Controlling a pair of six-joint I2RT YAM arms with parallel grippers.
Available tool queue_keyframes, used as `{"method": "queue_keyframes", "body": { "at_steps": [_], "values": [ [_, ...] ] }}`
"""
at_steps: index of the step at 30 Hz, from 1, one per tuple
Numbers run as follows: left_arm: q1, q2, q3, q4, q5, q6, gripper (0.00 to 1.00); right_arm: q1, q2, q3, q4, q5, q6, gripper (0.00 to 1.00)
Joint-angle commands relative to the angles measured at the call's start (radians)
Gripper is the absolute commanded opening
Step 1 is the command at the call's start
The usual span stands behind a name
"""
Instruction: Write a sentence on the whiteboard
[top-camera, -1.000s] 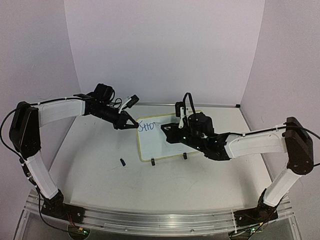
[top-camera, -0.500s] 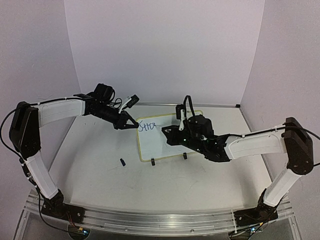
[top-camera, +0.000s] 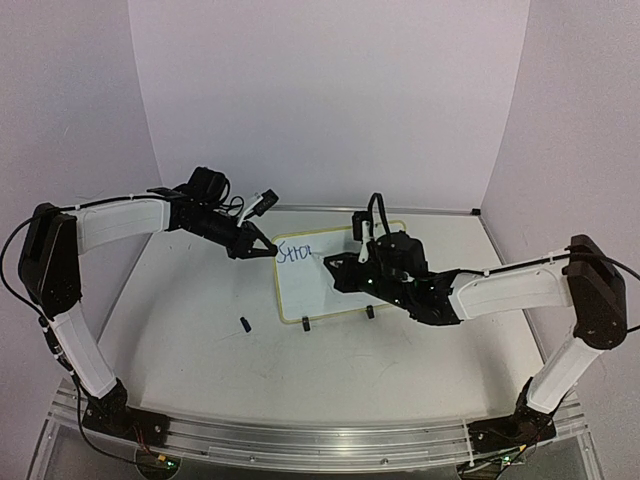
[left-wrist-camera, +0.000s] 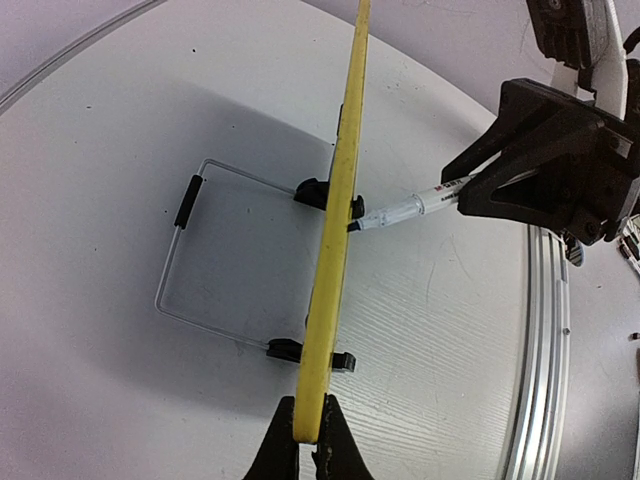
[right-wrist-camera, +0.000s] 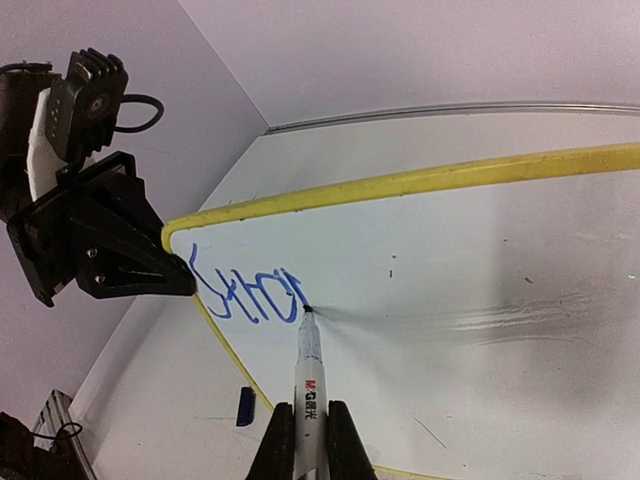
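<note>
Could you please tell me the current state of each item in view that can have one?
whiteboard: propped on its wire stand, a few blue letters in one corner.
marker: uncapped, tip on the board at the end of the writing.
marker cap: off, lying on the table beside the board.
left hand: shut on the whiteboard's yellow edge.
right hand: shut on the marker.

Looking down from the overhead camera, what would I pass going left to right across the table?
The left gripper clamped on the whiteboard corner → blue writing → right gripper holding the marker.
</note>
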Motion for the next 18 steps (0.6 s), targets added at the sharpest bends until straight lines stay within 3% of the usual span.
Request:
{"method": "queue_keyframes", "body": {
  "at_steps": [1, 18],
  "values": [
    [-0.018, -0.011, 0.015, -0.06, -0.063, 0.043, 0.0, -0.003, -0.027, 0.003, 0.075, 0.014, 0.01, 0.0],
    [-0.021, -0.013, 0.015, -0.06, -0.066, 0.045, 0.0, -0.003, -0.044, -0.018, 0.102, 0.086, 0.007, 0.0]
  ]
}}
